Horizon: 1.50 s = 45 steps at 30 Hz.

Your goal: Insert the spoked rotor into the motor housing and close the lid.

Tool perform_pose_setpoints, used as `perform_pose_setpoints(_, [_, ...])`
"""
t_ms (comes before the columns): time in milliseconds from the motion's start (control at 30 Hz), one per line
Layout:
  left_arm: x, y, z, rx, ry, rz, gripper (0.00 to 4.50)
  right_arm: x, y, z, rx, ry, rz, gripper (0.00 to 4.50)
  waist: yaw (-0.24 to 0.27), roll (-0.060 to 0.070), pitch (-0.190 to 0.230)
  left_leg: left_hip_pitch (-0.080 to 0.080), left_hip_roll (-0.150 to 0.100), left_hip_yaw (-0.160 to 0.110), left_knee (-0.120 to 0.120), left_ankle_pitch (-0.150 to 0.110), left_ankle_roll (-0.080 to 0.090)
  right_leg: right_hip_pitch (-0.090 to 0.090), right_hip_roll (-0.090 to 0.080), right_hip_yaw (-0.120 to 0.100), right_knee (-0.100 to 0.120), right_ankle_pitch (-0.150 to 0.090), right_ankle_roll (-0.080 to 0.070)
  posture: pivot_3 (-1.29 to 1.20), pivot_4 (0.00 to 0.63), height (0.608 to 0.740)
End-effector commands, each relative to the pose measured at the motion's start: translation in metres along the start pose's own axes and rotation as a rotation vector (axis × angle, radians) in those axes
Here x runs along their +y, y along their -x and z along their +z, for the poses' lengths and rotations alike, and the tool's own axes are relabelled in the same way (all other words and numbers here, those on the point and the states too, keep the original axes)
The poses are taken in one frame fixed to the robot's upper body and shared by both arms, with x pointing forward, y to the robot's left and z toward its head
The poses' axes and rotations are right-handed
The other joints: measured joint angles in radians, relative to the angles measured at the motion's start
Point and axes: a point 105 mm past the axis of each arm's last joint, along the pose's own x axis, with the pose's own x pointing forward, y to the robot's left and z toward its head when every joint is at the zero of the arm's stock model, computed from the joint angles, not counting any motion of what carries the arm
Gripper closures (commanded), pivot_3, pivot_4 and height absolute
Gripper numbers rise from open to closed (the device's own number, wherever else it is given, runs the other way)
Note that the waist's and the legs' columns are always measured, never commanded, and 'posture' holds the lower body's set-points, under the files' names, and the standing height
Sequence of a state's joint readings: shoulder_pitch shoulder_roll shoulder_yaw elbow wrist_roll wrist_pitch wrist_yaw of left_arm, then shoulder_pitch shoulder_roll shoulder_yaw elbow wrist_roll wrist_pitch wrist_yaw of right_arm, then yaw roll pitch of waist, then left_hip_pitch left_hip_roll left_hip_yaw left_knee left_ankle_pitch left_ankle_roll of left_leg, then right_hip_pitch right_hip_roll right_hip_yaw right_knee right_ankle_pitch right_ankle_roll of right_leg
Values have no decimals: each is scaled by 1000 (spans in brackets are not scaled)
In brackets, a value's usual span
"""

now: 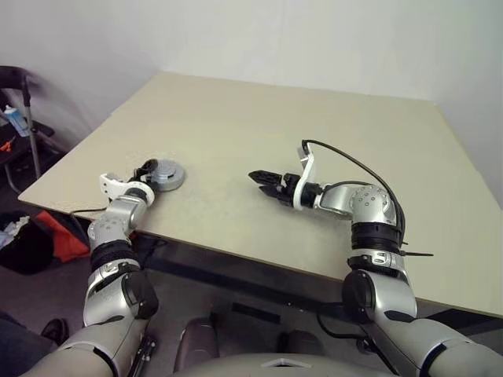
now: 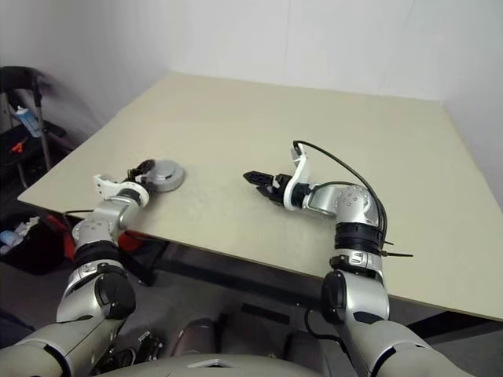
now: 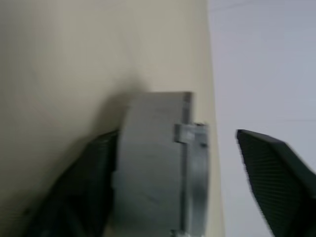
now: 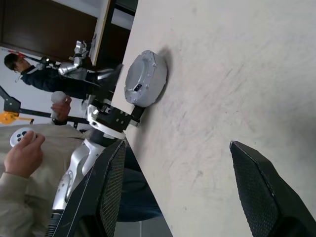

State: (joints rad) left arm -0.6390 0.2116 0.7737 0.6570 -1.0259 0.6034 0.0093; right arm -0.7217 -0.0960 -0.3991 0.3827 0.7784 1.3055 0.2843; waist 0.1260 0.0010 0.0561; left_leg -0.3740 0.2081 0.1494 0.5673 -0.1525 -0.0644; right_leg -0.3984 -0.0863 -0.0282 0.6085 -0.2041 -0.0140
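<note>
Housing [image 1: 167, 174], lid on, sits near the table [image 1: 314, 133] edge at 9 o'clock. Left gripper [image 1: 147, 170] flanks it, jaws apart, no clamp. Right gripper [image 1: 263, 180], jaws apart and empty, well off toward 3 o'clock; left arm nearer.

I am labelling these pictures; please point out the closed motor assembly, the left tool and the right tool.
closed motor assembly [image 1: 167, 174]: left eye view, on its grey top face.
left tool [image 3: 175, 163]: left wrist view, midway between its two black fingers.
right tool [image 4: 175, 190]: right wrist view, midway between its open fingers.
</note>
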Motion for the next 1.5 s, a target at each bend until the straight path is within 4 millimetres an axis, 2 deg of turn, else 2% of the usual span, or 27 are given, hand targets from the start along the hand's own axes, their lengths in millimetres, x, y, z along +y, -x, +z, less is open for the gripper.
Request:
perform_pose_setpoints(33, [0,11,4,38,-29,-9,52,9,1,10,-24,40,22,722,-2,0,0,0,0,0,0,0,0,0,0,0,0,0,0,0,0,740])
perform_pose_setpoints(267, [19,42,6,172,-94,13,52,5,1,13,-3,55,7,722,-5,0,0,1,0,1,-1,-1,2,0,0,0,0,0,-1,0,0,740])
perform_pose_setpoints(433, [20,64,12,283,-179,-18,52,0,5,22,-17,69,-18,722,-12,0,0,3,0,2,-1,-2,2,1,1,1,0,-1,0,0,0,740])
perform_pose_setpoints(533, [17,71,-1,384,-230,-42,52,-1,8,23,-12,104,-22,722,-10,0,0,4,0,2,-1,-2,2,1,1,1,0,-1,0,0,0,740])
perform_pose_setpoints(700, [-5,82,-53,619,-401,-169,52,-2,15,10,16,329,-23,722,9,0,0,4,0,1,-1,-2,3,3,0,1,-1,-1,0,0,0,740])
perform_pose_setpoints(800, [-19,82,-79,703,-510,-243,52,-11,20,4,18,432,-57,722,21,0,0,4,0,1,0,-2,3,5,-1,0,-1,-1,0,0,0,740])
perform_pose_setpoints(867, [-25,81,-91,745,-582,-274,52,-16,22,4,10,479,-73,722,21,-1,0,5,0,1,0,-2,3,6,0,0,-1,-5,6,0,0,740])
perform_pose_setpoints(967, [-36,78,-107,791,-746,-346,52,-22,31,6,-17,589,-88,722,22,-1,0,6,0,1,0,-2,3,6,0,0,0,-5,6,0,0,740])
perform_pose_setpoints(1100, [-44,71,-116,796,-912,-422,52,-24,44,12,-67,733,-72,722,20,-1,-1,6,0,1,0,-2,3,6,0,1,0,-5,7,0,0,740])
perform_pose_setpoints(1233, [-60,50,-121,662,-1147,-537,52,-31,63,15,-62,794,-60,722,18,-1,-1,6,0,1,0,-2,3,6,0,1,-1,-5,6,0,0,740])
perform_pose_setpoints(1400, [-67,39,-134,608,-1289,-626,52,-35,77,15,-64,856,-46,722,15,0,-1,5,0,1,1,-3,5,6,0,1,-1,-1,0,0,0,740])
perform_pose_setpoints(1500, [-69,40,-145,635,-1314,-681,52,-33,84,16,-94,909,-35,722,8,0,-1,5,0,1,2,-4,7,6,0,1,-1,-1,0,0,0,740])
